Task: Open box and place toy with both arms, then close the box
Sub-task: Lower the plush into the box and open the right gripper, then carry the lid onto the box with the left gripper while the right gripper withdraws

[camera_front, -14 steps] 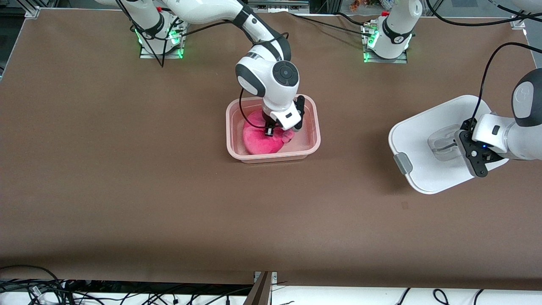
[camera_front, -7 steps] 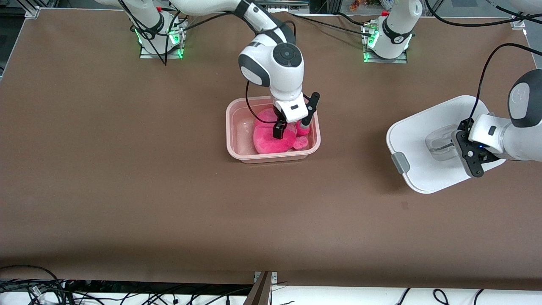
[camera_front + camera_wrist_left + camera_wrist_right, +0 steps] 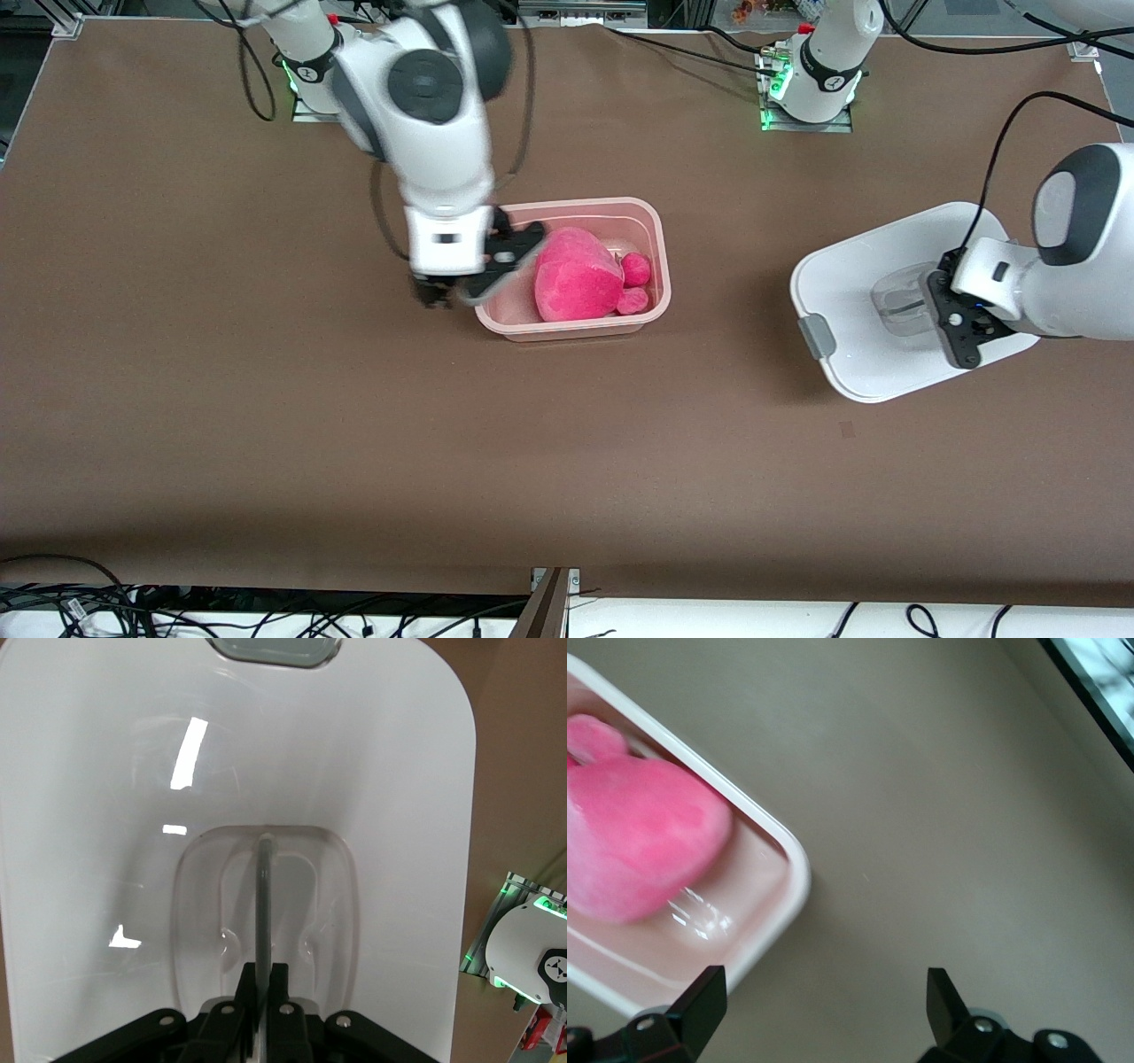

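Observation:
The pinkish tub of the box [image 3: 660,257] stands open mid-table with the pink plush toy [image 3: 578,288] lying in it; both also show in the right wrist view, the tub [image 3: 780,904] and the toy [image 3: 642,837]. My right gripper [image 3: 452,297] is open and empty, over the table by the tub's edge toward the right arm's end; it shows in the right wrist view [image 3: 824,992]. My left gripper [image 3: 921,306] is shut on the recessed handle [image 3: 264,895] of the white lid [image 3: 850,275], held tilted above the table at the left arm's end.
A grey side clip [image 3: 816,338] sticks out from the lid's edge. Both arm bases [image 3: 811,89] stand along the table's edge by the robots. Cables [image 3: 89,602] lie off the table edge nearest the front camera.
My right gripper let go of the toy, rose out of the tub and swung toward the right arm's end. The toy now rests in the tub. The lid shifted slightly toward the tub.

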Motion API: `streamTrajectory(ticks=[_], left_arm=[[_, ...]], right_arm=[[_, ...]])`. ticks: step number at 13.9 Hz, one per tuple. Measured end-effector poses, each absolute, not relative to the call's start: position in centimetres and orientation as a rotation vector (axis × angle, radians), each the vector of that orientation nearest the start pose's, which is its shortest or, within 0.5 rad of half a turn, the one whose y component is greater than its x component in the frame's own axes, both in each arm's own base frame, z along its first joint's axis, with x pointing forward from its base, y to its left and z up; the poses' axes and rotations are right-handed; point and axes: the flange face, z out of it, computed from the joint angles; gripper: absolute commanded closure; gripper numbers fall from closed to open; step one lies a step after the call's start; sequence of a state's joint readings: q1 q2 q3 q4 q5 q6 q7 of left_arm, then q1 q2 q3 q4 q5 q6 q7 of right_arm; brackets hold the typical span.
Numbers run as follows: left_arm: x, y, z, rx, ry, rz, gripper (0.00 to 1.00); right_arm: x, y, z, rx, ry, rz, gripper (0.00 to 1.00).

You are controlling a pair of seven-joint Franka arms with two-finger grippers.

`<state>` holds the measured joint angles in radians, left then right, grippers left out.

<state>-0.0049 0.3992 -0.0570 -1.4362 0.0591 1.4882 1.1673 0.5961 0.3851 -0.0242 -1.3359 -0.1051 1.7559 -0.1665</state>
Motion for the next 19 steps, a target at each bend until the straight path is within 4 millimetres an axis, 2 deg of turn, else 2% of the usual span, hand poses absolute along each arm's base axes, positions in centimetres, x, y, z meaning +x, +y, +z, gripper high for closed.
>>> streamTrajectory(ticks=[1,3,4,7,8,9,10,11,12,16,19], left_arm=[[63.5,-5.7,44.1,-2.611,1.937,0.512,1.0],[62.4,-13.1,44.2,-2.538,2.046,0.5,1.0],[61.5,-17.1,44.2,-2.494,2.088,0.495,1.0],[57.8,-29.8,44.5,-2.357,2.211,0.369,1.0],[56.4,-33.2,44.4,-2.332,2.24,0.337,1.0],[55.3,-35.8,44.0,-2.32,2.267,0.307,1.0],[54.7,-37.7,43.6,-2.315,2.288,0.264,1.0],[54.4,-39.1,43.1,-2.314,2.308,0.217,1.0],[54.3,-40.3,42.3,-2.317,2.325,0.176,1.0],[51.6,-46.3,38.1,-2.346,2.292,0.146,1.0],[50.8,-48.2,36.4,-2.356,2.277,0.146,1.0]], right_arm=[[57.6,34.0,53.5,-3.027,-1.137,-0.098,0.0],[57.2,30.0,56.4,-3.031,-1.017,-0.094,0.0],[56.9,27.8,57.3,-3.034,-0.961,-0.088,0.0],[56.0,19.5,59.1,-3.067,-0.762,-0.066,0.0],[56.0,16.5,59.5,-3.084,-0.679,-0.051,0.0],[56.1,13.6,59.9,-3.093,-0.598,-0.035,0.0],[56.1,11.1,60.2,-3.093,-0.528,-0.023,0.0],[55.9,9.7,60.5,-3.092,-0.485,-0.014,0.0],[55.8,9.1,60.7,-3.094,-0.451,-0.009,0.0],[55.6,9.3,61.0,-3.097,-0.425,-0.006,0.0],[55.6,9.2,61.3,-3.099,-0.414,-0.017,0.0]])
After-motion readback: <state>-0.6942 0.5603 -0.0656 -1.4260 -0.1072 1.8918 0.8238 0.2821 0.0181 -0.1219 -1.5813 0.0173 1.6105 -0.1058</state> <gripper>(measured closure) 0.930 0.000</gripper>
